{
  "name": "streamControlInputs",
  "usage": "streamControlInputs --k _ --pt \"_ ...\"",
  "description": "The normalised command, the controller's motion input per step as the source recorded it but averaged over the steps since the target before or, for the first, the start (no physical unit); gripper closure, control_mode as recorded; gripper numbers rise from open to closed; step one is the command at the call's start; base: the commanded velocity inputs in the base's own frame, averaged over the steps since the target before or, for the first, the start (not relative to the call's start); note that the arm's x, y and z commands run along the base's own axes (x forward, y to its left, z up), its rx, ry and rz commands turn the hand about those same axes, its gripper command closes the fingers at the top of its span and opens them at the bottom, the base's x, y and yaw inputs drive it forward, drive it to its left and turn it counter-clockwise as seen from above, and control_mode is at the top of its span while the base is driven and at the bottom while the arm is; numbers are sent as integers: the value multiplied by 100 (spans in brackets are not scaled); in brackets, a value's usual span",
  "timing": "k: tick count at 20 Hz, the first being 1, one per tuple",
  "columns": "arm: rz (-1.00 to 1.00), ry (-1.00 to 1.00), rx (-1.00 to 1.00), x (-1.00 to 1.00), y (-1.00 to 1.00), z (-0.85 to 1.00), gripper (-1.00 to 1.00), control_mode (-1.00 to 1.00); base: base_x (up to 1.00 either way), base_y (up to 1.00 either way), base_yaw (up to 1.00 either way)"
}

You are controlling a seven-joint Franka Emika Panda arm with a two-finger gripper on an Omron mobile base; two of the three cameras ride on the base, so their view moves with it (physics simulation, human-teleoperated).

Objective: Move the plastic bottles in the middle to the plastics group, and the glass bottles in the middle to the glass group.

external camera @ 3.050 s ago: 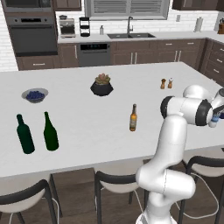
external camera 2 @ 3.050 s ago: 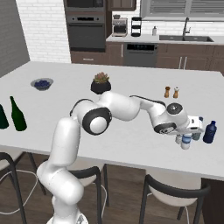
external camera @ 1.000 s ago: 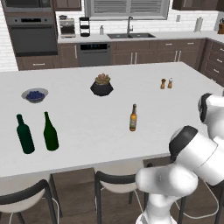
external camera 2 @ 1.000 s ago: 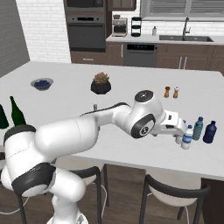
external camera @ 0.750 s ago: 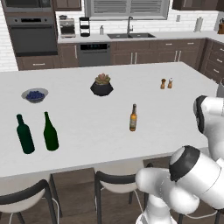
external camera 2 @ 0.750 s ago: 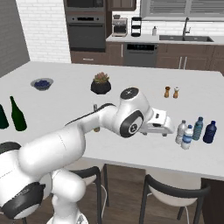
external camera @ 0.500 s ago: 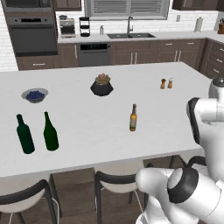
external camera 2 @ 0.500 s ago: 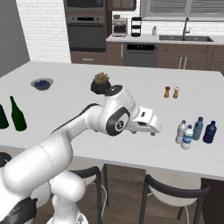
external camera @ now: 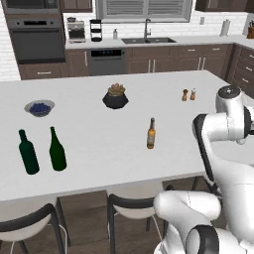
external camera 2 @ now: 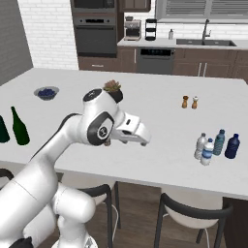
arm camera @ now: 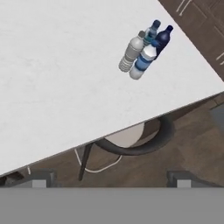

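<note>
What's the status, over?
Gripper open, empty. Both water bottles stand by the blue bottles. Amber bottle mid-counter, not yet moved; nothing near it.

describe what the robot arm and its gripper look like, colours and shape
The arm is glossy white, built of thick rounded segments with dark grey bands and round dark caps at the joints. The hand is a blocky white wedge; the gripper ends in two small dark grey square fingertips. Small markings are visible on the joint caps.
</note>
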Motion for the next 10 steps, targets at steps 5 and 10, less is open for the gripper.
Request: streamControlInputs --k 5,10 --pt "23 0 12 3 62 9 -100 -100 0 0 0" --pt "37 0 17 45 52 0 -100 -100 0 0 0"
